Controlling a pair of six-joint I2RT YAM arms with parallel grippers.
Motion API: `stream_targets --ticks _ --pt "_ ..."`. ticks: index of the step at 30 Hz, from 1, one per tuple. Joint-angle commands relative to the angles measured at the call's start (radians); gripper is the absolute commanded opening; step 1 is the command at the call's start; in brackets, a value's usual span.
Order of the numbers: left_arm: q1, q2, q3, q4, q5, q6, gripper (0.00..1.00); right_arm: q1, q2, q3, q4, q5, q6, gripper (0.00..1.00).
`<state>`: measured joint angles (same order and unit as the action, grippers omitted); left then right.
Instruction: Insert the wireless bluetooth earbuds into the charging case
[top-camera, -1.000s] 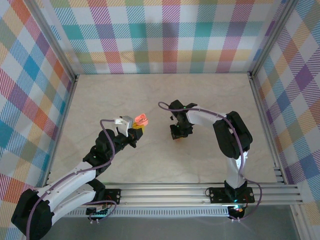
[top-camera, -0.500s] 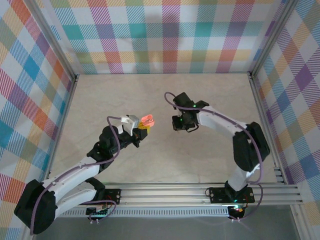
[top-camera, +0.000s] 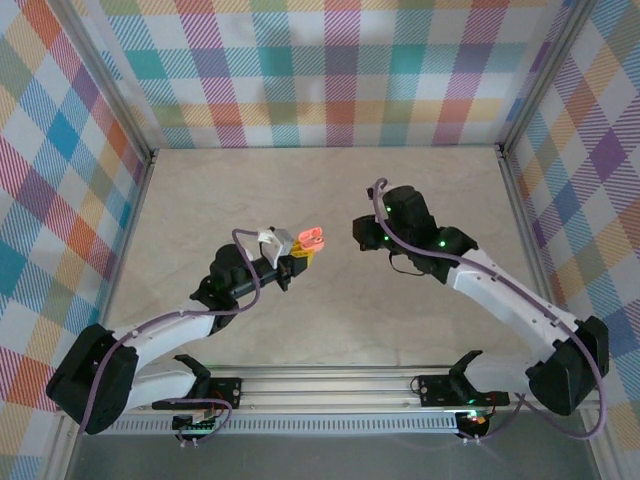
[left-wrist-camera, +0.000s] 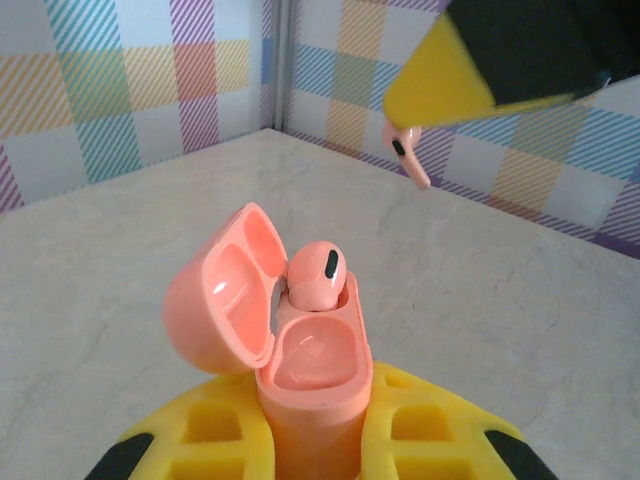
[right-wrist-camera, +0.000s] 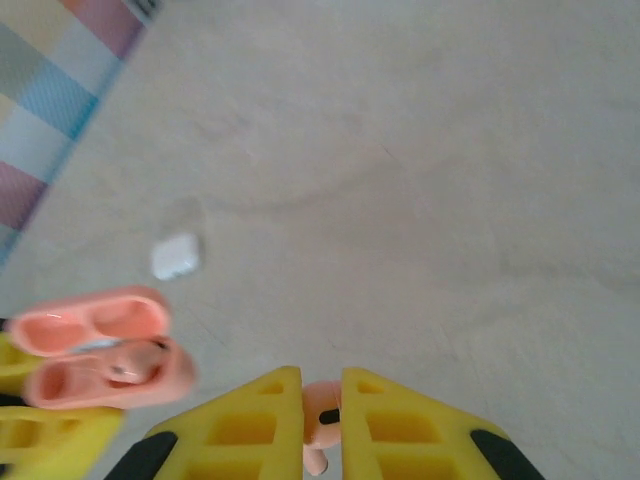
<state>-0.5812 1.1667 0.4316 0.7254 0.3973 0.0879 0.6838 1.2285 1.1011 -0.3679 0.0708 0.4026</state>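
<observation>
At mid-table, the left gripper (top-camera: 298, 257) is clamped on the base of the pink case (left-wrist-camera: 305, 400). It holds the case upright with its lid (left-wrist-camera: 220, 300) swung open to the left. One earbud (left-wrist-camera: 318, 275) sits in the far slot, and the near slot (left-wrist-camera: 315, 350) is empty and uncovered by the lid. Just right of the case and apart from it, the right gripper (top-camera: 362, 232) pinches a second earbud (right-wrist-camera: 318, 410) between its yellow fingertips, the stem poking out below them. Open air separates that earbud from the case. A small white thing (right-wrist-camera: 175, 256) lies on the table (top-camera: 330, 320) near the case. Plaid walls (top-camera: 340, 70) ring the table on the left, far and right sides.
</observation>
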Motion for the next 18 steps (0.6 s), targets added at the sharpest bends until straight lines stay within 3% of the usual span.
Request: stream_targets --ticks 1,6,11,15,18 --pt "-0.015 0.011 0.055 0.121 0.011 0.077 0.00 0.026 -0.029 -0.012 0.168 -0.011 -0.043 0.10" --pt "-0.046 0.040 0.096 0.150 -0.040 0.155 0.00 0.046 -0.056 -0.019 0.286 -0.054 -0.067 0.10" --pt "-0.049 0.095 0.135 0.184 -0.065 0.147 0.00 0.053 -0.044 -0.014 0.375 -0.088 -0.067 0.10" --pt "-0.049 0.147 0.168 0.101 -0.130 0.155 0.00 0.048 0.015 0.048 0.175 0.085 0.001 0.15" --pt "-0.043 0.173 0.151 0.107 -0.170 0.122 0.00 0.022 0.037 0.037 0.085 0.104 0.061 0.18"
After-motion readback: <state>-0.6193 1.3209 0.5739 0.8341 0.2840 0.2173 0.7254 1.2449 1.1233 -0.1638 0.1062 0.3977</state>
